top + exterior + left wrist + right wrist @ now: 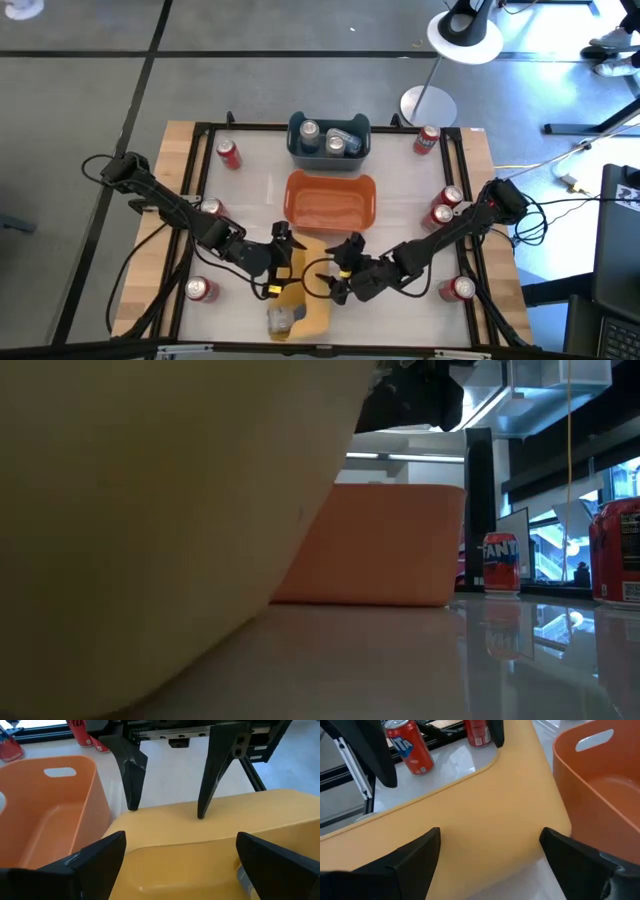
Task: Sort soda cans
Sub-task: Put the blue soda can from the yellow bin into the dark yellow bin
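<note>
At lower centre, both claws, left [281, 262] and right [340, 270], stand apart flanking the tipped yellow bin [305, 300], probably to right it for cans [230, 154].

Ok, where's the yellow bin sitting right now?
In the high view the yellow bin lies at the table's near edge, just in front of the orange bin, with the left gripper and right gripper open on either side of it.

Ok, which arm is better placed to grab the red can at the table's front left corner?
Left. The left gripper is open at the yellow bin's left edge, on the same side as the can. The right gripper is across the bin.
</note>
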